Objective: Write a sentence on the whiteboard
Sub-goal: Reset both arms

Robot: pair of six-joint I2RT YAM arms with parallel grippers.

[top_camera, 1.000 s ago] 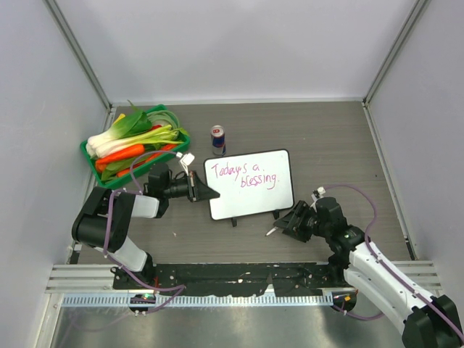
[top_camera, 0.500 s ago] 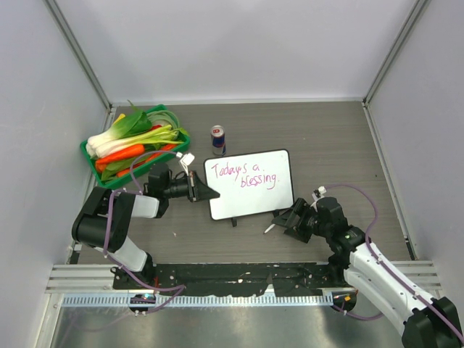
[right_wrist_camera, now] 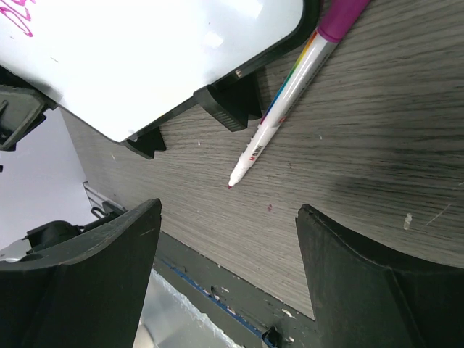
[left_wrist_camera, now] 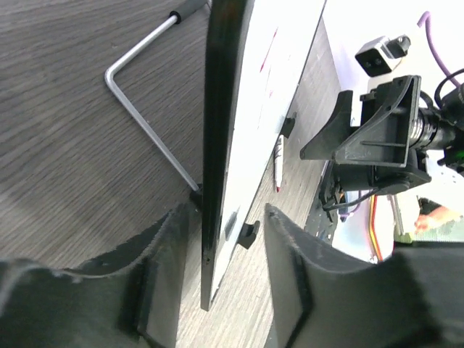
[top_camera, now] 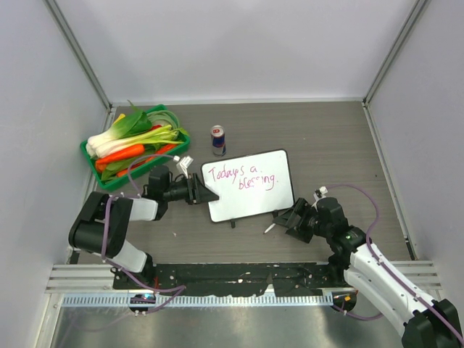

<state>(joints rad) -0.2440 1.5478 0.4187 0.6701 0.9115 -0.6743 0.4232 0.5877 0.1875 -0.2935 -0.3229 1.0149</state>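
The sentence [top_camera: 241, 177] is written; the spread right tool [right_wrist_camera: 228, 210] should be raised clear of the marker [right_wrist_camera: 290, 94] ahead. The whiteboard [top_camera: 250, 199] is straddled by the left tool [left_wrist_camera: 225, 210], clamping unclear.

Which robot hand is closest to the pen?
The right gripper: the pen lies on the table just in front of its open fingers. The left gripper is across the whiteboard, its fingers straddling the board's left edge.
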